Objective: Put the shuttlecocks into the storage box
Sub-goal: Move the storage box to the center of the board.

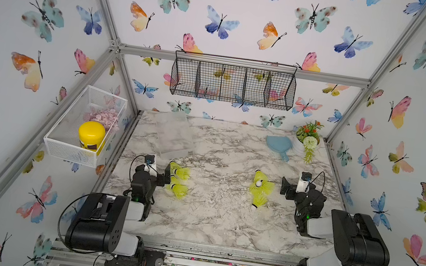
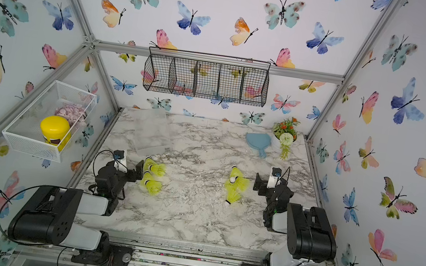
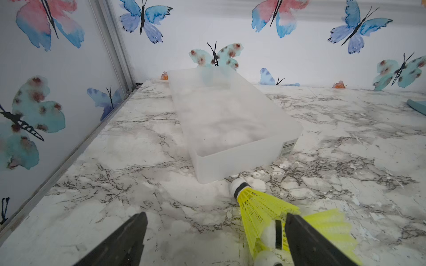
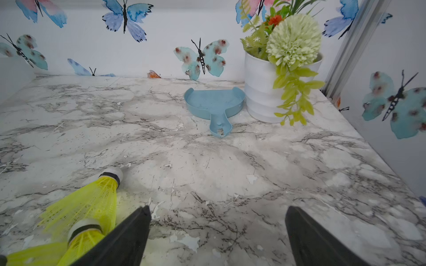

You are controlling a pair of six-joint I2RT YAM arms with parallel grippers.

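Lying on the table (image 1: pixel 221 220) in two groups, the shuttlecocks (image 1: pixel 261 187) are all outside the box (image 1: pixel 174 136). The box sits at the far left of the table, near the back wall. One group lies just in front of the box's near end, right beside the left gripper (image 1: pixel 167 175). In the left wrist view one finger overlaps a skirt; contact cannot be told. The other group lies mid-table, near the right gripper (image 1: pixel 287 189). Both grippers are spread wide, grasping nothing. A blue dustpan (image 1: pixel 277 145) and a flower pot (image 1: pixel 299 148) stand at the far right.
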